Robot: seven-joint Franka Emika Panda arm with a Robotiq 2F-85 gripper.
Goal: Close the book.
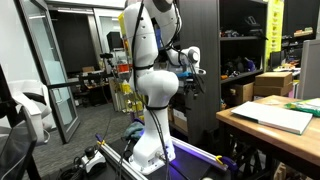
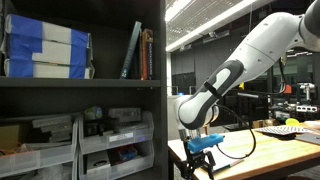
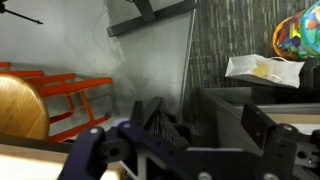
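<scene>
The book (image 1: 272,116) lies flat on the wooden table (image 1: 240,122) at the right in an exterior view, its white pages facing up. My gripper (image 1: 192,72) hangs well to the left of the table's end, higher than the book and apart from it. Another exterior view has the gripper (image 2: 200,158) pointing down beside the table's end (image 2: 235,148). In the wrist view the gripper (image 3: 203,112) is open, its dark fingers (image 3: 148,111) spread with nothing between them. The book does not show there.
A dark shelving unit (image 2: 80,90) with boxes and bins stands close to the gripper. An orange rack (image 3: 75,95) and a round wooden piece (image 3: 20,105) are at the wrist view's left. Cables and gear lie on the black surface by the robot's base.
</scene>
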